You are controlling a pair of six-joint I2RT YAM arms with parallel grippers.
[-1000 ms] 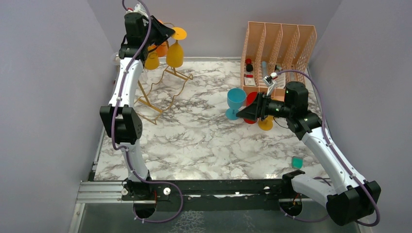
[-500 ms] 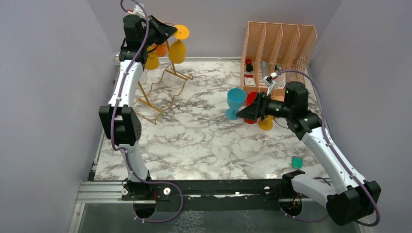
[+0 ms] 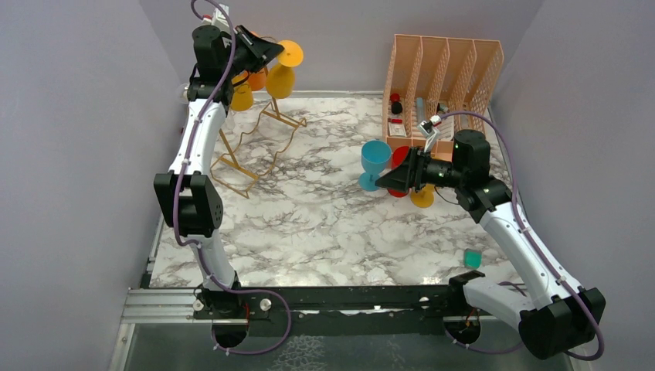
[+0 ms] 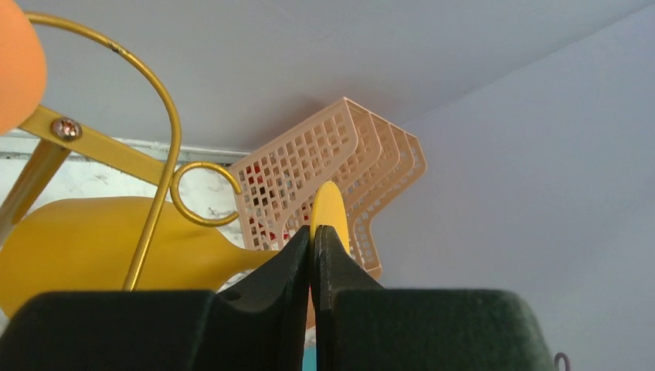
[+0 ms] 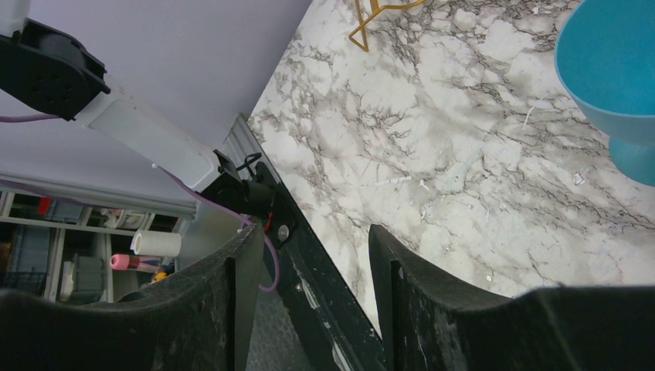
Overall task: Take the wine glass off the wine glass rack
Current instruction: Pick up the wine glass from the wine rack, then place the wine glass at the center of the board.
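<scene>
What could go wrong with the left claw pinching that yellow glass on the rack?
The left claw holds the yellow wine glass by its flat foot, so it may swing or slip. Its foot could snag the curled hook of the gold rack and tip it. The neighbouring orange glass might get knocked.

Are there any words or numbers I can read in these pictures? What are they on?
No text can be read in any view.
A small red and white item in the peach file organiser may carry print, but it is too small to read.
The yellow wine glass, gold rack and blue cup show no writing.
</scene>
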